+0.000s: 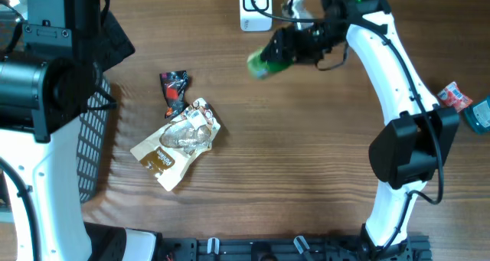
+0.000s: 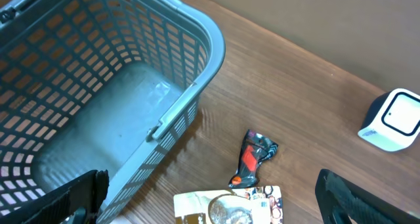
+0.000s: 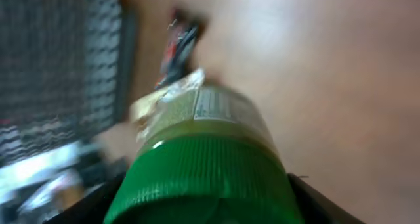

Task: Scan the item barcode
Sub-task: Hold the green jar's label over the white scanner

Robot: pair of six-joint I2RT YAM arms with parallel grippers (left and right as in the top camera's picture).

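- Left claw (image 2: 210, 196): spread wide and holding nothing. It hangs well to the left of the white scanner box (image 1: 256, 10), above the basket's near rim.
- Basket (image 2: 197, 86): one grey plastic lattice basket, far left of the scanner. Nothing shows inside it.
- Dark packet (image 1: 174, 92): one small, crinkled black-and-red wrapper lying flat on the desk (image 1: 306, 161), left of the scanner and nearer the front edge.
- Tan pouch (image 1: 178, 142): one soft snack bag with a clear window. It lies just beyond the dark packet as seen from the scanner, almost touching it.
- Scanner: one white box at the back edge of the desk.
- Green-capped bottle (image 1: 264, 62): one, the task's item, held near the front of the scanner and blurred.
  - It looks stiff and light to moderate in weight, and its smooth round wall could twist in a grip.
  - The ribbed cap end seems the surest place to hold it.
  - The right wrist view shows a pale label panel on its side. It is too blurred to tell whether that is the barcode.
- Right claw (image 1: 300, 44): partly spread and pinching the bottle at its cap end, just right of the scanner.
- Two small packs lie far right of the scanner at the desk's edge, one red (image 1: 455, 97) and one teal (image 1: 478, 115).
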